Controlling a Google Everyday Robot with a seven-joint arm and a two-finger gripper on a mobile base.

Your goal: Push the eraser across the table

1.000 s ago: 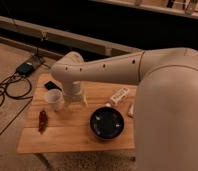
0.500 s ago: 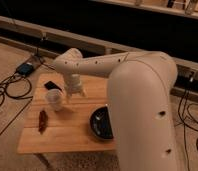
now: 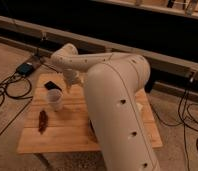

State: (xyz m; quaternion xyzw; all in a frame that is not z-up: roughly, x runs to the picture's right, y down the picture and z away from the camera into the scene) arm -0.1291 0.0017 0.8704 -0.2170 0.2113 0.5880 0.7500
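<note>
Camera view, the only one. The gripper (image 3: 70,82) hangs low over the far end of the table (image 3: 67,131), near its back edge, wrist pointing down. The claw is partly open; nothing seems to be carried in it. The arm (image 3: 117,95) sweeps in from the lower right and covers much of the tabletop on that side.

The eraser (image 3: 51,85) lies flat on the wood, just left of the claw as seen here and at about the same height, close to the table's far left corner. A thin strip of bare wood seems to separate the two, so I judge there is no contact yet.

Step in hand, by my reading: approach and line-up, with the push itself not yet begun. The next move calls for bringing the claw down beside the eraser, on the side away from the intended travel, low enough to meet its thin edge and not ride over it. Then a straight sweep along the planks.

Two containers: a black bowl, mostly hidden behind the arm, and a translucent cup (image 3: 55,99), upright, below and left of the claw, just nearside of the eraser. I make out nothing inside it. It stands close enough to be knocked if the push runs toward the near edge. A small brown object (image 3: 43,121) lies farther down that side, well apart from the claw.
</note>
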